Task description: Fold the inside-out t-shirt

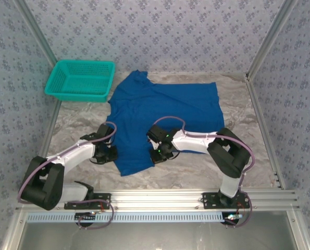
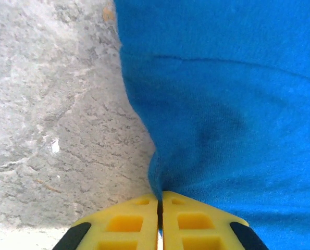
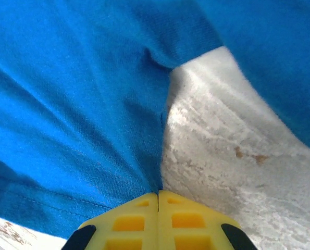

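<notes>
Yellow fingers [image 2: 128, 221] of the left gripper [image 2: 160, 198] are pressed together, pinching one side edge of the blue t-shirt [image 2: 222, 104]. The right gripper [image 3: 158, 195] is likewise clamped on the other edge. The shirt lies spread between and beyond both sets of fingers.

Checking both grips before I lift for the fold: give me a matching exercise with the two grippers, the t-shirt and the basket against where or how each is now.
Things:
1 left gripper
2 right gripper
3 t-shirt
4 basket

Places and states:
A at the far left corner of the table
B shut on the t-shirt's edge, cloth to its left
C lying mid-table
D shut on the t-shirt's edge, cloth to its right

Pairs: 1-D, 2-B, 3-C, 4-A
</notes>
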Robot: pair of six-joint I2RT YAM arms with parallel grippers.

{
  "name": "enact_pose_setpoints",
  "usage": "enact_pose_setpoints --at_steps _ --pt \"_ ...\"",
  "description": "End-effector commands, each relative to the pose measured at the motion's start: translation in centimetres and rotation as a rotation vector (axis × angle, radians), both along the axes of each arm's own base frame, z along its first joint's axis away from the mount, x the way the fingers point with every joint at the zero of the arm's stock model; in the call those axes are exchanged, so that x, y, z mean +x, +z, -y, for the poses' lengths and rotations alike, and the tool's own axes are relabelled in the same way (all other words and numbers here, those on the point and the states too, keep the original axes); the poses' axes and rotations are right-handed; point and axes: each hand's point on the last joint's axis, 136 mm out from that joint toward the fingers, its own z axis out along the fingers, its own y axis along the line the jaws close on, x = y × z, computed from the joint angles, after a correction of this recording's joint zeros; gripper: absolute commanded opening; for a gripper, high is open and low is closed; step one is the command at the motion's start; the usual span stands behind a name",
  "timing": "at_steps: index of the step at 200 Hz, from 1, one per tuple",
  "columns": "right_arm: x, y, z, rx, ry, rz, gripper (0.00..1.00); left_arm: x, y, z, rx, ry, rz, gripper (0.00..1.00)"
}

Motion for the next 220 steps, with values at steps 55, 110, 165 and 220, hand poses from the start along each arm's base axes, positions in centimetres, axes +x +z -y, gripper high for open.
enact_pose_setpoints --at_steps 55,110,165,220 --pt "-1.9 7.7 -4.7 0.221 0.318 0.299 0.33 2.8 3.7 2.7 -0.129 -0.050 0.162 0.47" --pt "-6.2 7.4 -12.9 0.473 0.602 0.384 0.42 6.9 4.9 5.3 -0.315 -0.034 0.223 0.48" --pt "-6.0 5.2 -14.6 0.452 0.635 0.402 0.45 7.6 4.8 3.3 -0.188 -0.012 0.198 0.47" --pt "-5.7 4.4 -11.4 0.382 0.582 0.380 0.45 2.8 5.1 0.1 -0.088 0.016 0.164 0.50"
